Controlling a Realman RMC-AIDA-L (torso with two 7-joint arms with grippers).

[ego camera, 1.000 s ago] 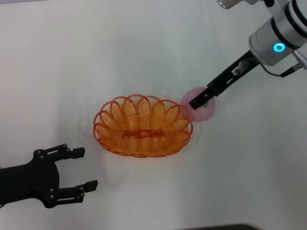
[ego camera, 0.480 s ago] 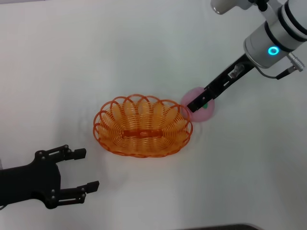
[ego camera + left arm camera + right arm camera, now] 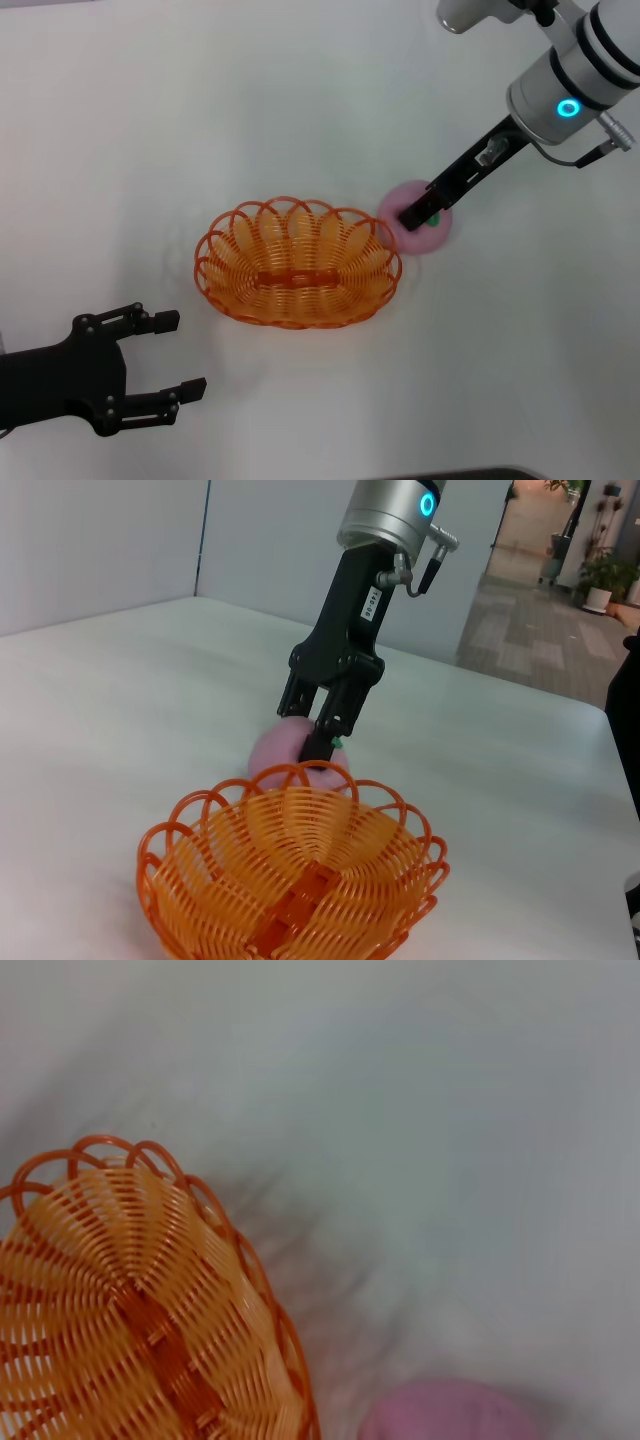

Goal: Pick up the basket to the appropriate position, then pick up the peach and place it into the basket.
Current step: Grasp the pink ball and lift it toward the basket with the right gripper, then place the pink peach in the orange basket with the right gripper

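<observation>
We see the basket (image 3: pixel 298 264), an oval of looped orange strands with a scalloped rim and a solid centre bar, sitting upright and empty on the white table (image 3: pixel 200 120). Just beside its right end lies the peach (image 3: pixel 432 235), round and pink with a small green mark; we cannot tell whether the two touch.
</observation>
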